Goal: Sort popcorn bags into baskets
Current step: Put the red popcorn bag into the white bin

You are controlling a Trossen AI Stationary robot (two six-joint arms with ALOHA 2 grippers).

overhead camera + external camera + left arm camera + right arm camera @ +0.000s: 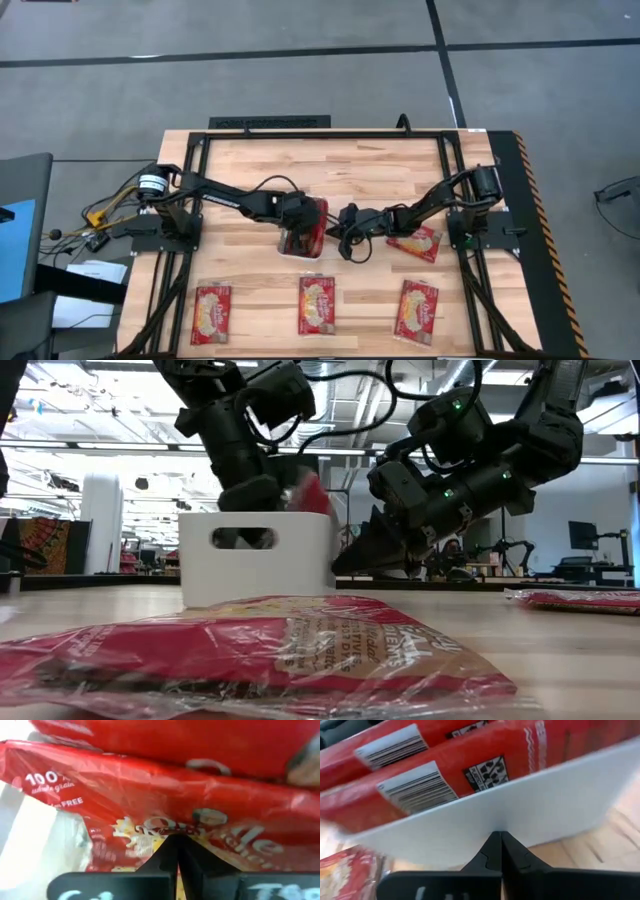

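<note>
Two dark robot arms meet at the middle of a wooden bench, where a small white basket holds several red popcorn bags standing on edge, their bar-coded ends rising above the basket's rim. The left gripper reaches down into the basket from the bench's left side, its fingers pressed together with nothing between them, their tips just in front of the printed face of a packed bag. The right gripper, coming from the right side, is likewise clenched and empty, its fingertips pointing at the basket's outer white wall and very near it; whether they touch cannot be told. Four more bags lie flat on the bench. Three sit in a row along the near edge: one toward the left corner, one at the centre and one toward the right, each with its long axis running from the near edge toward the far edge. The fourth bag lies under the right arm, just right of the basket, its long axis angled across the bench. The centre bag of the row fills the foreground of the low view, wrapped in clear crinkled film.
</note>
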